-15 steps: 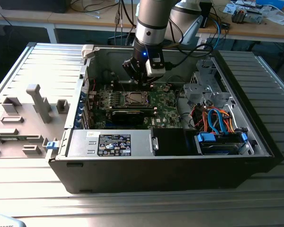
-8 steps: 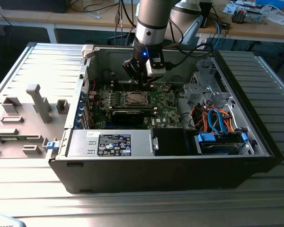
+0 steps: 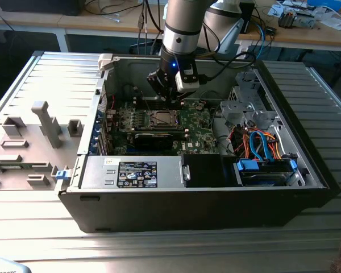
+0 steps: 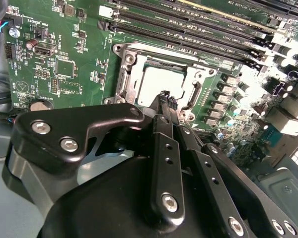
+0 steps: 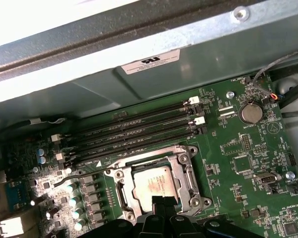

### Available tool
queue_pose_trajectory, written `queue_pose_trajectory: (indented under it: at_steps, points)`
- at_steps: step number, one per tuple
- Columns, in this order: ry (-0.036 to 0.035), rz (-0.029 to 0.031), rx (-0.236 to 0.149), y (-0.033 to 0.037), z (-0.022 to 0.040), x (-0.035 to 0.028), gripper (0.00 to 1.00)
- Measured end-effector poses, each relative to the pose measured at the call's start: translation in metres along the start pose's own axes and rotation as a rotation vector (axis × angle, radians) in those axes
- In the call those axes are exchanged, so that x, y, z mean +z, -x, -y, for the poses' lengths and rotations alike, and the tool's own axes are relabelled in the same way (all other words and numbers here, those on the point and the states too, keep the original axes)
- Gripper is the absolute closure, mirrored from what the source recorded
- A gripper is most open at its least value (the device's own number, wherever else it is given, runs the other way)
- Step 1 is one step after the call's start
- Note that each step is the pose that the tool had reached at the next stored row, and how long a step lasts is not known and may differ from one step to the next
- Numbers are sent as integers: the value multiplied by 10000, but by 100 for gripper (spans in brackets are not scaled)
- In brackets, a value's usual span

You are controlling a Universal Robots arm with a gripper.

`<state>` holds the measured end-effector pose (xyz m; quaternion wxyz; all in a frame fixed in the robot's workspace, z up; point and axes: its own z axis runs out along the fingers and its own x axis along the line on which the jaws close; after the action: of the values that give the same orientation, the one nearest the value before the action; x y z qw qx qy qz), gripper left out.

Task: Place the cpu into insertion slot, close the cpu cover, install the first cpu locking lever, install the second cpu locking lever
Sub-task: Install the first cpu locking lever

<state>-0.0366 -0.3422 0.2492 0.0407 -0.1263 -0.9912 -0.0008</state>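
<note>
Black gripper [image 4: 167,99] linkages are crowding the foreground in the second wrist view, the two fingertips pressed together with no gap and nothing between them, hanging just above the near edge of the insertion slot [image 4: 161,79]. Beyond them the cpu [image 4: 156,85] is sitting flat in that slot, its silvery top showing through the square window of the cpu cover [image 4: 127,74], which is lying down over it.

Looking from the other side, the first wrist view is showing the same chip framed by the cover (the fingertips [image 5: 161,202] are overlapping its near edge), with long memory slots [image 5: 139,126] running parallel behind the socket, a round coin battery [image 5: 250,112] off to one side, and the grey case wall [image 5: 154,79] rising beyond the green motherboard [image 5: 238,163].

Pulling back, the exterior view is giving what neither wrist camera does: the whole open computer case [image 3: 193,210] lying on a ribbed metal table [image 3: 329,85], the arm [image 3: 182,34] reaching down into it. Inside the case are sitting the motherboard, a labelled power supply [image 3: 133,172] and a drive bay with blue and orange cables [image 3: 261,145].
</note>
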Motion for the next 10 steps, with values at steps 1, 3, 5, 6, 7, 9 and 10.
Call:
queue_pose_trajectory:
  at_steps: [1, 3, 5, 6, 7, 9, 10]
  points:
    - [-3, 0, -37, 0, 0, 0, 89]
    - [-3, 0, -39, 0, 0, 0, 89]
    - [-3, 0, -40, 0, 0, 0, 89]
    - [-3, 0, -42, 0, 0, 0, 89]
    - [-3, 0, -42, 0, 0, 0, 89]
    - [-4, 1, -46, 0, 0, 0, 89]
    - [-4, 0, -48, 0, 0, 0, 89]
